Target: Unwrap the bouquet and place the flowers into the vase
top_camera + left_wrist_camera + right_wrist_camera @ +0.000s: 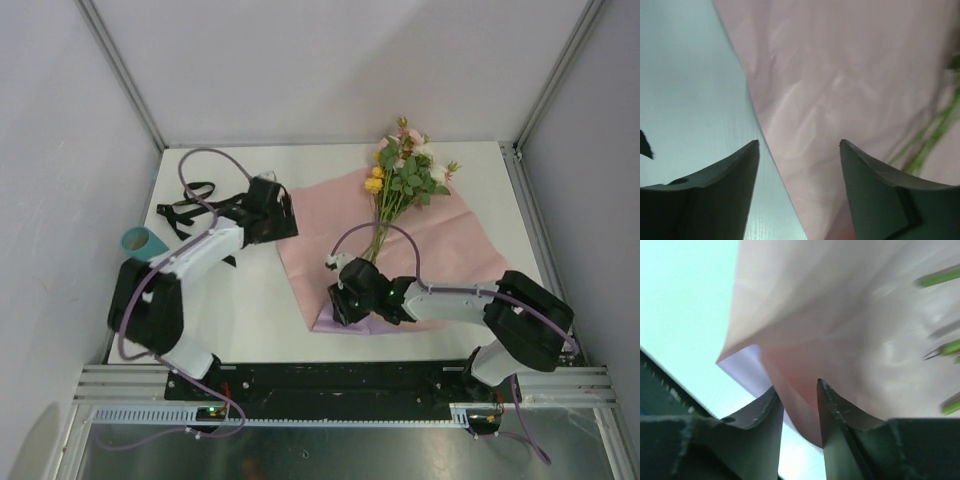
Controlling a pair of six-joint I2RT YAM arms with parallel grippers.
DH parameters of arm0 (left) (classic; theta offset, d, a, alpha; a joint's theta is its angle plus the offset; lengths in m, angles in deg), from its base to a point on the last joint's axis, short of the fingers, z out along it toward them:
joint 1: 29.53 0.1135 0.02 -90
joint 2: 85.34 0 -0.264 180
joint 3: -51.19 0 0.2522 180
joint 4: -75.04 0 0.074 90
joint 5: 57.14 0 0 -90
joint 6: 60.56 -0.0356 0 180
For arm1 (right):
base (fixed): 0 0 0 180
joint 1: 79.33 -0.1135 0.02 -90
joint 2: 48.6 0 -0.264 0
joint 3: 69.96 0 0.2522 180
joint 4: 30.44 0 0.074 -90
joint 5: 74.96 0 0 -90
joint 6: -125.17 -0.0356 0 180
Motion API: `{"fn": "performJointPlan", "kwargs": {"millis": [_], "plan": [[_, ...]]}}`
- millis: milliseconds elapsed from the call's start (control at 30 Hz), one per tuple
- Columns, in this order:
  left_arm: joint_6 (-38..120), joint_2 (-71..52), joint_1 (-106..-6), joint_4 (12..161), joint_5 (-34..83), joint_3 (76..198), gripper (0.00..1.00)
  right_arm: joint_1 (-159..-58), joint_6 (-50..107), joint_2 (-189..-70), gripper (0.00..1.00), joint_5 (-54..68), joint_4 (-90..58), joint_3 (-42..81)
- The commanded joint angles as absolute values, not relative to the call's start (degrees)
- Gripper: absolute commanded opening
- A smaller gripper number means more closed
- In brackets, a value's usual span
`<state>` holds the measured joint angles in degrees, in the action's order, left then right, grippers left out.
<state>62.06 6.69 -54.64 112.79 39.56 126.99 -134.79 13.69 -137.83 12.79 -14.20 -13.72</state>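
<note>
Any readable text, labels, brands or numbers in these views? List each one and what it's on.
None: no text can be read in any view.
pink paper: plain, no print.
vase: no label visible.
flowers and black ribbon: no tag visible.

1. A white table point(255, 300) lies under the left claw point(800, 145) and the right claw point(797, 385).
2. Beyond both claws stands a plain pale back wall point(340, 70).
3. A left wall point(60, 150) closes the space outboard of the left claw, and a right wall point(600, 180) does so outboard of the right claw.
4. Aluminium posts point(120, 70) rise at the far corners.
5. Behind the claws, at the near edge, run metal rails point(130, 382), a black plate point(330, 375) and a slotted duct point(280, 415).
6. The light is soft and even, and the shadows are faint.
</note>
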Motion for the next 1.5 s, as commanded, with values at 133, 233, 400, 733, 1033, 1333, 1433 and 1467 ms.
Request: {"fn": "performJointPlan", "kwargs": {"millis": [133, 233, 400, 733, 1033, 1333, 1433, 1467], "plan": [[50.6, -14.1, -54.3, 121.4, 37.2, 131.7, 0.86, -144.2, 10.0, -129.9, 0.51, 12.6, -0.6, -13.2], [47.8, -20.2, -54.3, 122.5, 37.3, 129.3, 0.95, -146.6, 7.1, -129.7, 0.52, 13.6, 0.0, -14.0], [44.8, -28.1, -54.3, 123.0, 38.5, 122.6, 0.99, -149.9, 2.7, -129.8, 0.50, 15.0, 1.5, -15.0], [42.9, -33.2, -54.3, 123.3, 39.5, 116.3, 1.00, -153.3, -3.6, -120.7, 0.64, 11.3, 6.3, -14.7], [42.8, -35.8, -54.4, 123.2, 36.0, 116.4, 0.99, -138.8, -2.5, -114.4, 0.51, 25.1, -2.0, -13.2], [42.5, -38.8, -54.3, 123.2, 38.4, 115.7, 1.00, -114.0, -3.0, -120.5, 0.44, 24.7, -15.1, -12.7], [42.4, -38.6, -54.3, 123.2, 37.8, 115.6, 1.00, -108.0, -4.0, -124.8, 0.42, 21.6, -19.2, -11.7], [42.4, -38.5, -54.3, 123.2, 37.7, 115.6, 1.00, -106.5, -4.2, -126.2, 0.41, 20.7, -20.2, -11.3]]}}
